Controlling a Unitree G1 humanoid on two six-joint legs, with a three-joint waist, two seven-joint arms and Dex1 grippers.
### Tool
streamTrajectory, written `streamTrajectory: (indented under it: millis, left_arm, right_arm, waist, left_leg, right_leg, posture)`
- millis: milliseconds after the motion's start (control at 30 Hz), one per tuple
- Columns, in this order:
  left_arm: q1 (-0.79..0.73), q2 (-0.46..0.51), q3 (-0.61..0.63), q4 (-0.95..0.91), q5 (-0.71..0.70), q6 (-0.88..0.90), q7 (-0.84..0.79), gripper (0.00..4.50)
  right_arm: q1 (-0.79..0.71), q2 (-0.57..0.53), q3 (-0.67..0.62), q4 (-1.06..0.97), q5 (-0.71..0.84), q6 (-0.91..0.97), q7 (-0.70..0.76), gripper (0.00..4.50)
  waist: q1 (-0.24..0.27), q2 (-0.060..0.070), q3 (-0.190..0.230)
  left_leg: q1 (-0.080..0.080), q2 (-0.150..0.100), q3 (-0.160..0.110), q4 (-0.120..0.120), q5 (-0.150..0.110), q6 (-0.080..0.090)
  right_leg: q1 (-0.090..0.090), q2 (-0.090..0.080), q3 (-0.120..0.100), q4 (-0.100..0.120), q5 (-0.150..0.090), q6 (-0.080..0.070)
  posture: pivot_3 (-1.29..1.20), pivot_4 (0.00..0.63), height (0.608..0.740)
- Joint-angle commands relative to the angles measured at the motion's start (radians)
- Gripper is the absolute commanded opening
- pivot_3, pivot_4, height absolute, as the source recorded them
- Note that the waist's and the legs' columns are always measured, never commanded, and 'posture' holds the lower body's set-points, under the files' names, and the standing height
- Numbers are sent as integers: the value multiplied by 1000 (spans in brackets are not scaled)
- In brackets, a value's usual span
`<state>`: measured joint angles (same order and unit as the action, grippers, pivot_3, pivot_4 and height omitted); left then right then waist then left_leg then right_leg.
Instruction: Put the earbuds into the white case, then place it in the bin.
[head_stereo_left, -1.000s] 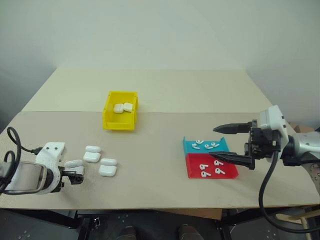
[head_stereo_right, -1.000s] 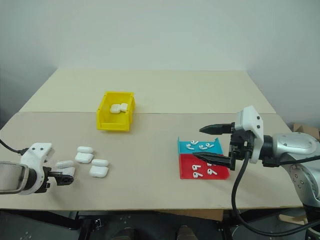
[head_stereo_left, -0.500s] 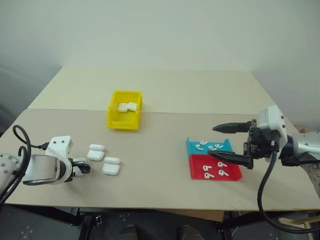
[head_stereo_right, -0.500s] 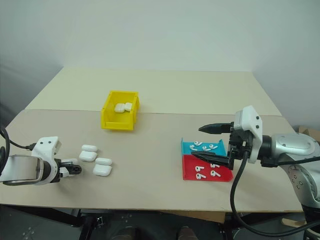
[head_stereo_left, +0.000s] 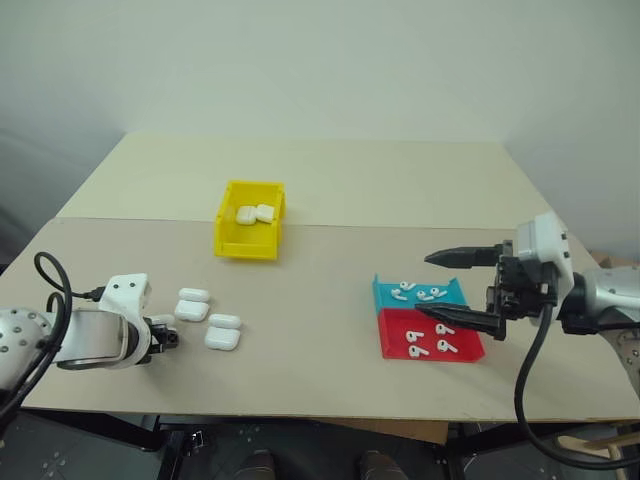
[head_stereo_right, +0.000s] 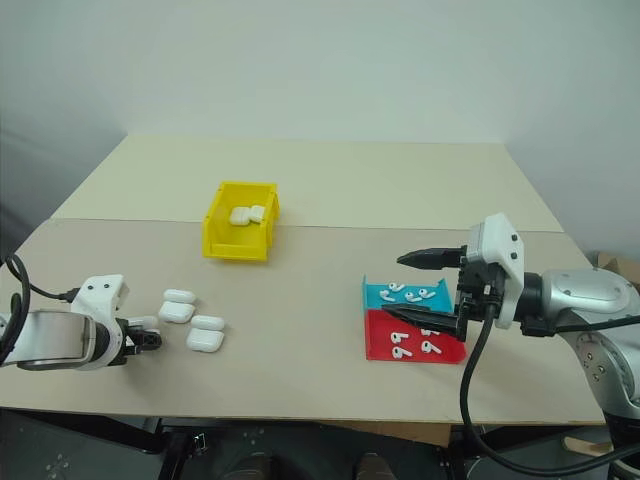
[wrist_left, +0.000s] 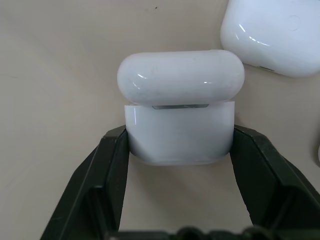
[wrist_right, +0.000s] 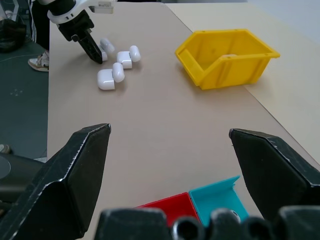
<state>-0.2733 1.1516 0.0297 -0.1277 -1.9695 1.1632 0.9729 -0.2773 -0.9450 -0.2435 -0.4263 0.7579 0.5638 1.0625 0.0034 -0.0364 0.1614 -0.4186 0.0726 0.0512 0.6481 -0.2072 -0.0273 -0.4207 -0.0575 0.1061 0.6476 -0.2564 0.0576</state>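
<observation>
The left pincer (wrist_left: 177, 200), apart a moment ago, is now clamped on a white case (wrist_left: 180, 112) at the counter's (head_stereo_left: 320, 250) near left; lifting can follow. The right pincer (head_stereo_left: 455, 290) is held apart over the earbuds (head_stereo_left: 425, 294).

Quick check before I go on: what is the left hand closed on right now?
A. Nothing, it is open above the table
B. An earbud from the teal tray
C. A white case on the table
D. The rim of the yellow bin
C: in the left wrist view the left hand has its two black fingers pressed against the sides of a white case.
</observation>
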Motion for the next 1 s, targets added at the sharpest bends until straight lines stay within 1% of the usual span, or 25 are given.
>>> streamTrajectory:
  millis: [33, 133, 200, 267, 300, 400, 467, 500, 567, 600, 633, 700, 767, 833, 933, 1000]
  left_arm:
    - [0, 9, 17, -20, -3, -7, 18, 2749]
    - [7, 36, 16, -48, -3, -8, 14, 2749]
    - [28, 93, 35, -89, -3, -19, 26, 2749]
    - [71, 136, 119, -130, 7, -46, -7, 2749]
    - [90, 139, 181, -154, 45, -55, -53, 2749]
    - [147, 84, 398, -264, 250, -125, -275, 2749]
    - [188, 38, 459, -372, 472, -231, -444, 2749]
    - [198, 0, 480, -405, 540, -283, -518, 2749]
    - [208, -78, 505, -427, 615, -372, -686, 2749]
    - [210, -104, 507, -428, 646, -398, -751, 2749]
    - [212, -133, 494, -444, 715, -447, -811, 2749]
    - [181, -195, 452, -444, 754, -524, -1024, 2749]
    - [115, -252, 380, -424, 793, -576, -1160, 2749]
    - [45, -302, 315, -395, 830, -605, -1251, 2749]
    - [-65, -372, 210, -339, 853, -645, -1518, 2749]
    - [-121, -418, 152, -299, 879, -668, -1649, 2749]
  right_arm:
    - [-1, -1, -37, -34, 11, -13, -7, 4500]
    - [4, 1, -39, -38, 12, -13, -12, 4500]
    - [11, 2, -43, -42, 13, -13, -14, 4500]
    - [17, 7, -48, -44, 16, -10, -22, 4500]
    - [19, 9, -49, -44, 16, -11, -23, 4500]
    - [19, 23, -40, -36, 10, -18, -32, 4500]
    - [6, 39, -27, -28, 5, -23, -43, 4500]
    - [-1, 48, -21, -24, 1, -26, -48, 4500]
    - [-17, 66, -10, -19, -3, -27, -60, 4500]
    - [-24, 72, -7, -16, -5, -27, -63, 4500]
    - [-29, 78, -3, -16, -8, -28, -67, 4500]
    - [-37, 91, 1, -19, -14, -34, -76, 4500]
    - [-46, 102, 5, -19, -19, -36, -87, 4500]
    - [-54, 110, 12, -16, -25, -39, -92, 4500]
    - [-62, 126, 22, -20, -33, -39, -106, 4500]
    - [-67, 133, 26, -19, -38, -38, -115, 4500]
  waist:
    - [0, 0, 0]
    - [0, 0, 0]
    - [-2, 0, 0]
    - [-2, 0, 0]
    - [-2, 0, 0]
    - [1, 0, 0]
    - [4, 0, 0]
    - [5, 0, 0]
    - [7, 1, -1]
    - [7, 1, -1]
    - [6, 1, -1]
    - [7, 1, -1]
    - [9, 1, -1]
    - [11, 1, -1]
    - [9, 0, -2]
    - [6, 0, -2]
  left_leg:
    - [0, 0, 0, 0, 0, 0]
    - [0, 0, 0, 0, 0, 0]
    - [0, 0, 0, 0, 0, 0]
    - [-1, 0, 0, 0, 0, 0]
    - [-1, 0, 0, 0, 0, 0]
    - [-1, 0, 0, 0, 1, -1]
    - [0, 0, 1, -1, 2, -3]
    - [0, 0, 1, -1, 2, -3]
    - [0, -1, 1, -3, 2, -4]
    - [0, -1, 1, -3, 3, -4]
    - [0, -1, 0, -3, 3, -5]
    - [0, -1, 0, -3, 3, -4]
    - [0, -1, 0, -3, 3, -4]
    - [-1, -2, -1, -2, 3, -4]
    - [-1, -2, -1, -1, 3, -4]
    - [-2, -2, -2, -1, 3, -4]
  right_leg:
    - [0, 0, 0, 0, 0, 0]
    - [0, 0, 0, 0, 0, 0]
    - [0, 0, 0, 0, 0, 0]
    - [-1, 0, 0, 0, 0, 0]
    - [-1, 0, 0, 0, 0, 0]
    - [-1, 0, 0, 0, 0, 0]
    - [-1, 0, 0, -1, 0, 0]
    - [0, 0, 0, -1, 0, 0]
    - [0, -1, 0, -2, 0, -1]
    - [0, -1, 0, -2, 0, -1]
    - [0, -1, 0, -2, 0, -1]
    - [0, -1, 0, -2, 0, 0]
    - [0, -1, 0, -2, 0, 0]
    - [1, -1, 0, -2, 0, 0]
    - [1, -1, -1, -2, 1, 1]
    - [1, -1, -1, -2, 1, 1]
  posture:
    - [0, 150, 740]
    - [0, 150, 740]
    - [0, 150, 740]
    - [0, 150, 740]
    - [0, 150, 740]
    - [0, 150, 740]
    - [0, 150, 740]
    - [0, 150, 740]
    - [0, 150, 740]
    - [0, 150, 740]
    - [0, 150, 740]
    - [0, 150, 740]
    - [0, 150, 740]
    - [0, 150, 740]
    - [0, 150, 740]
    - [0, 150, 740]
